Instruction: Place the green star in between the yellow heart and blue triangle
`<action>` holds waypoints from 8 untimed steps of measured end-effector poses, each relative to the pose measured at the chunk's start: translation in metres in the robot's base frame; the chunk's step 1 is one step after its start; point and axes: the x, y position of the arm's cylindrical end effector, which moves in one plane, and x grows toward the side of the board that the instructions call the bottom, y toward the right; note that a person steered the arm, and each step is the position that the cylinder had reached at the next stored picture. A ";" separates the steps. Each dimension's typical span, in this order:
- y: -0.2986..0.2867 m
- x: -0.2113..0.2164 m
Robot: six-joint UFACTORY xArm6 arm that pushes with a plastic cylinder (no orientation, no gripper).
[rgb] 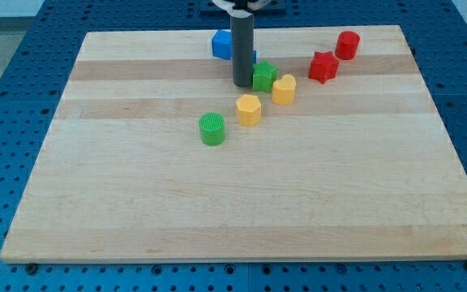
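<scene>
1. Rig has no gripper, so no spread-or-pinched state to report; we only have the dark rod, and our tip point(242, 84) sits on the table point(136, 203) near the view's top centre.
2. Green star point(264, 76) is just to the view's right of our tip, touching or nearly so; we can't tell contact for sure.
3. Yellow heart point(284, 89) lies just beyond the star, to the view's right and slightly lower, touching or almost touching it.
4. Blue triangle point(222, 44) is mostly hidden behind the rod, up from our tip; shape hard to confirm, and only a sliver of blue shows on the rod's right side.
5. Key relation: star is roughly on the line from blue triangle to heart, but crowded against the heart end. Our tip stands in front of blue triangle, beside the star.
6. Judgement: star looks close to in between already; any further push from this side drives it toward the heart, so a small nudge only, or a re-approach from the heart side.
7. Others, not involved: blue cube, yellow hexagon-like block point(249, 109), green cylinder point(212, 128), red star point(323, 66), red cylinder point(347, 45).
</scene>
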 end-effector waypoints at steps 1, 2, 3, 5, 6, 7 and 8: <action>-0.010 -0.001; -0.023 -0.015; -0.023 -0.029; -0.022 -0.055; -0.026 -0.053; -0.048 -0.031; -0.102 -0.010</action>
